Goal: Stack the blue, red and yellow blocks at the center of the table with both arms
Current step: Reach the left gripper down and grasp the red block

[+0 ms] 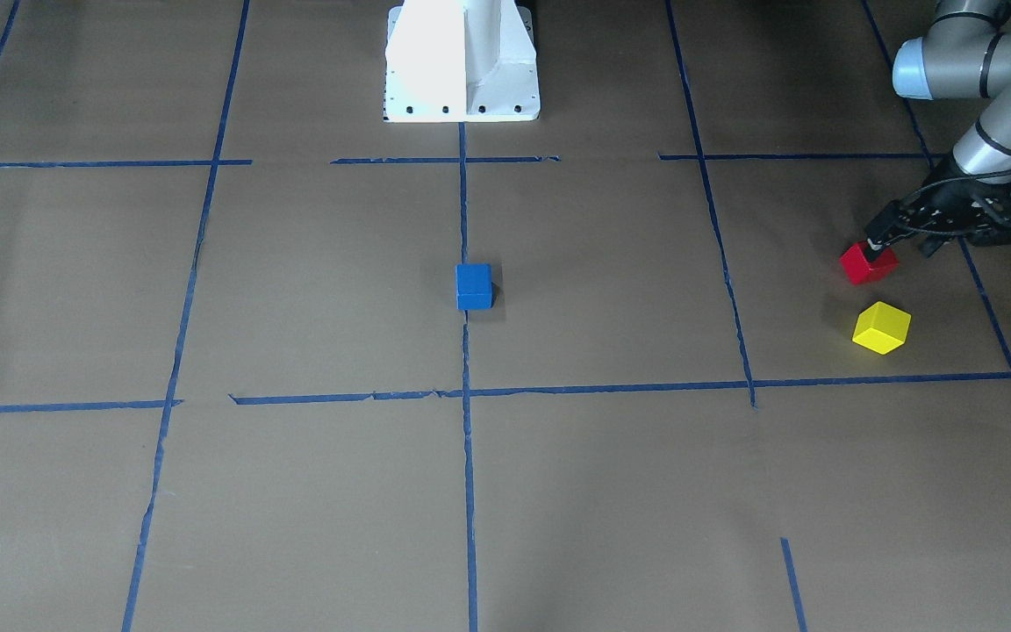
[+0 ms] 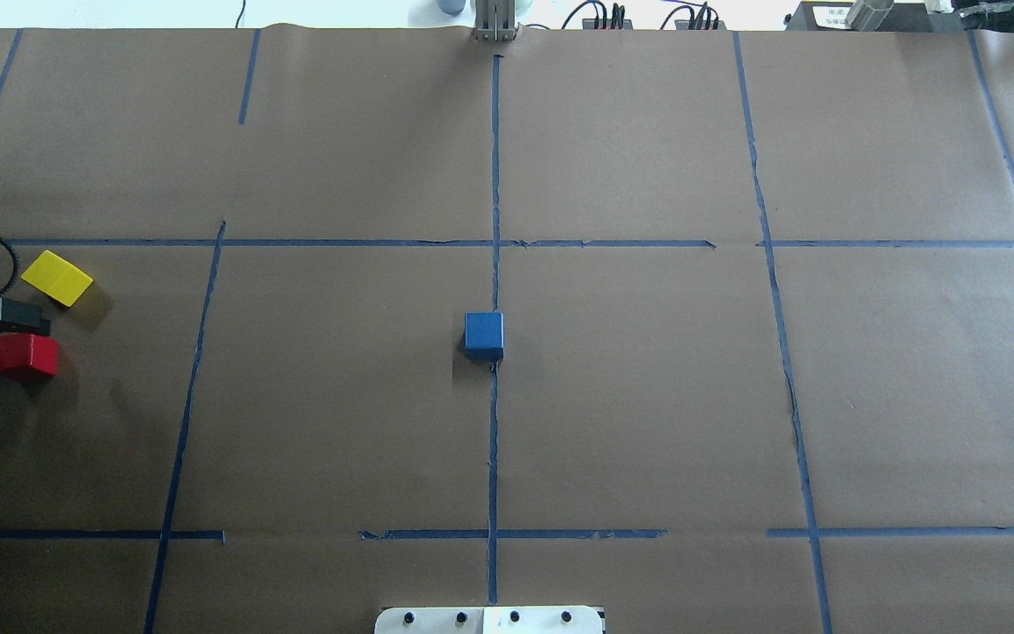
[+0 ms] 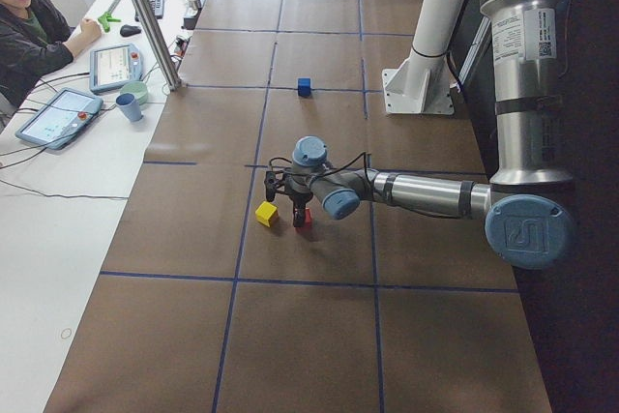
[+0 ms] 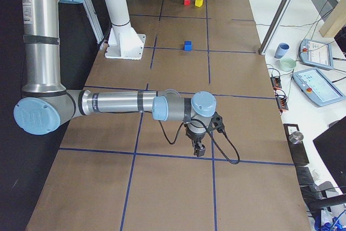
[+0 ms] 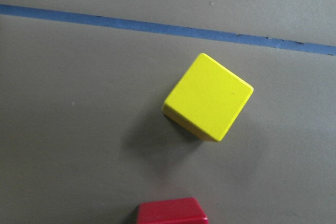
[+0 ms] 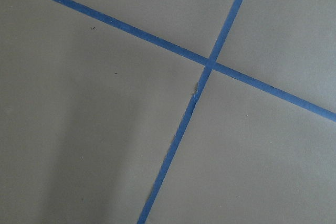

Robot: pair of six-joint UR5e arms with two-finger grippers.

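Observation:
The blue block (image 1: 474,286) sits on the vertical tape line at the center of table (image 2: 560,387). Far out on my left side lie the red block (image 1: 867,263) and the yellow block (image 1: 881,327), a small gap apart. My left gripper (image 1: 902,249) hangs just over the red block, open, with one fingertip at the block's top edge. In the left wrist view the yellow block (image 5: 208,97) fills the middle and the red block (image 5: 171,211) peeks in at the bottom. My right gripper (image 4: 199,150) points down at bare table far from the blocks; I cannot tell its state.
The white mounting base (image 1: 462,61) stands at the robot's side of the table. Along the far side are a metal pole (image 3: 145,16), tablets (image 3: 116,65), cups (image 3: 130,106) and a seated person (image 3: 29,26).

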